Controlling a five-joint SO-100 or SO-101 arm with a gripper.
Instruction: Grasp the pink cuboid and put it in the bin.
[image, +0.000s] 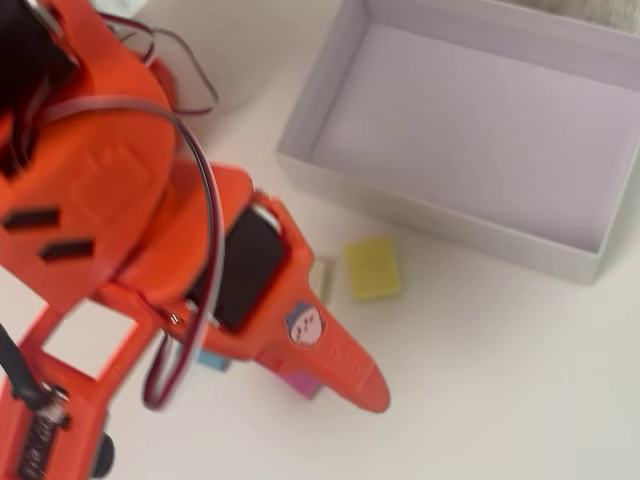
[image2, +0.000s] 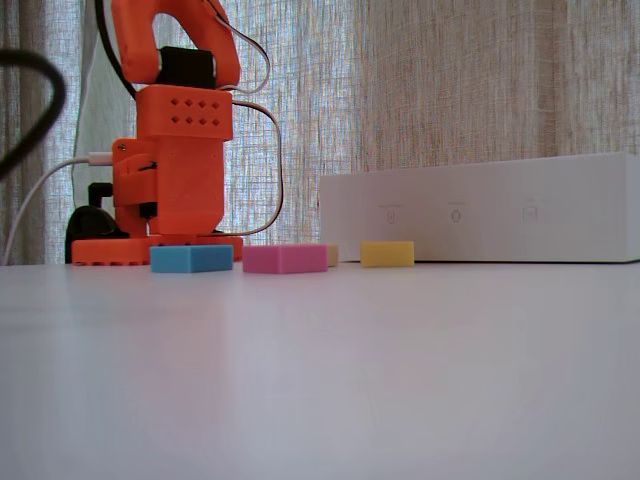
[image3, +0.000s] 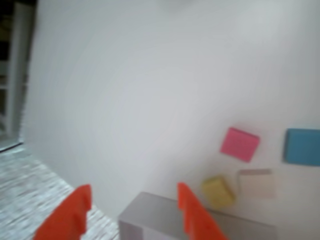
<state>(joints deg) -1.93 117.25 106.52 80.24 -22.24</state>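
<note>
Wrist view first: end effector (image3: 131, 210) open and empty, two orange fingertips (image3: 75, 205) spread wide at the bottom edge, nothing between them but bare desk (image3: 125, 100) and a corner of the bin (image3: 150, 217). Pink cuboid (image3: 240, 144) well off to the right of the end effector and further up the picture, lying flat, not touched. Square in outline, so no real long axis to line up with; sitting slightly turned, edges not square to the finger line. Blue block (image3: 302, 146) just right of the pink cuboid, cream block (image3: 256, 182) just below it, yellow block (image3: 218, 191) beside the cream one and nearest the fingertips.

Overhead view: only a sliver of the pink cuboid (image: 303, 384) visible, peeping out beneath the orange finger (image: 345, 365); most of it hidden by the arm, the height between finger and block not readable here. Bin (image: 340, 185) up and to the right of the pink cuboid, yellow block (image: 373, 268) lying between the two.

Fixed view: pink cuboid (image2: 285, 259) flat on the desk, blue block (image2: 191, 259) just to its left, bin (image2: 480, 208) off to its right.

Likely need for the coming move: swing toward the pink cuboid, descend with fingers astride two opposite sides, clear of the blue and cream neighbours.
</note>
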